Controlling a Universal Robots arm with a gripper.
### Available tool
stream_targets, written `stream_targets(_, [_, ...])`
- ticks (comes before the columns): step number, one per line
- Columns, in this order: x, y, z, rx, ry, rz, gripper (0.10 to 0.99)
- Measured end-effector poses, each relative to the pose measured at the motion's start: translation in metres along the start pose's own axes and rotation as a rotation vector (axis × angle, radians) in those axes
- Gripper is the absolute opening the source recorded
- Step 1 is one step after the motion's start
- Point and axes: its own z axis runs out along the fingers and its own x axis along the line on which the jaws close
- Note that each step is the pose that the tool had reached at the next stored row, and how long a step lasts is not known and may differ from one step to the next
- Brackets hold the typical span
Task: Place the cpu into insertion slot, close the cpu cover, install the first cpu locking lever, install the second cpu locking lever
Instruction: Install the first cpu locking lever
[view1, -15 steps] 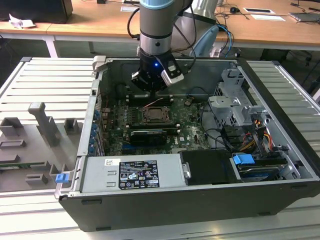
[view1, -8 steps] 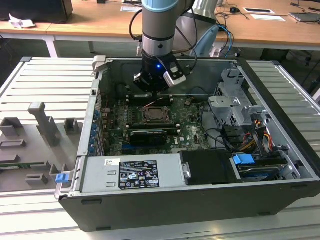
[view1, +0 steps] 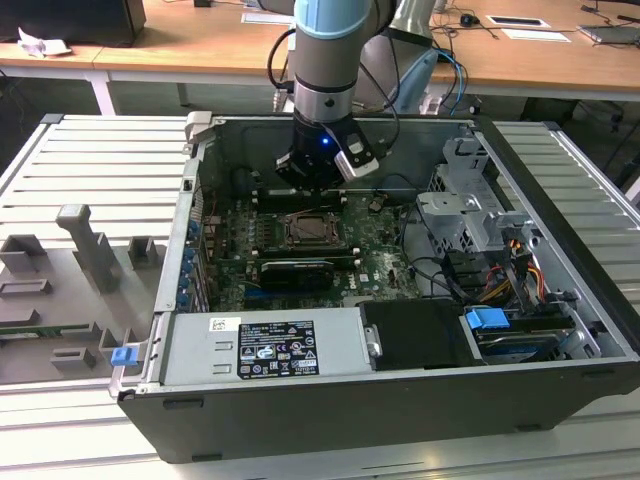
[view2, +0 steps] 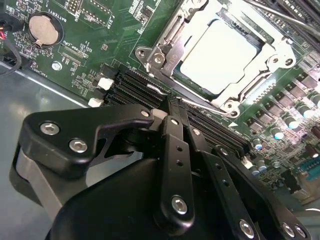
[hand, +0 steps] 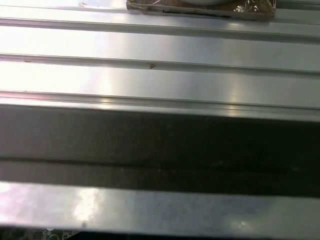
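Just ahead of the gripper (view2: 172, 107), in the second wrist view, the cpu (view2: 220, 55) sat seated in the insertion slot (view2: 260, 37), its pale silver-beige top flat and matte. The cpu cover (view2: 172, 52) lay closed over it, a thin bright metal frame whose large window left the chip's top exposed. The black fingers were brought together, their tips meeting at a thin metal rod, judged to be a cpu locking lever (view2: 197, 103), which ran along the near edge of the socket; whether the tips pinched the rod or merely pressed against it could not be told. The lever's long axis lay across the line of the fingers (roughly parallel to the black memory slots (view2: 140, 85) beside the tips). In the exterior view, the gripper (view1: 318, 190) hung directly above the socket (view1: 312, 230) inside the open computer case (view1: 300, 420). The green motherboard (view2: 100, 30) carried a round coin battery (view2: 45, 27), well apart from the tips.
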Motion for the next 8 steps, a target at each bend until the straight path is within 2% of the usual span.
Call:
stream_targets(4, [-0.0033,-0.0003,0.0021,0.000,0.0003,0.000,0.106])
stream_targets(8, [-0.0057,-0.0006,0.0046,0.005,0.0007,0.000,0.106])
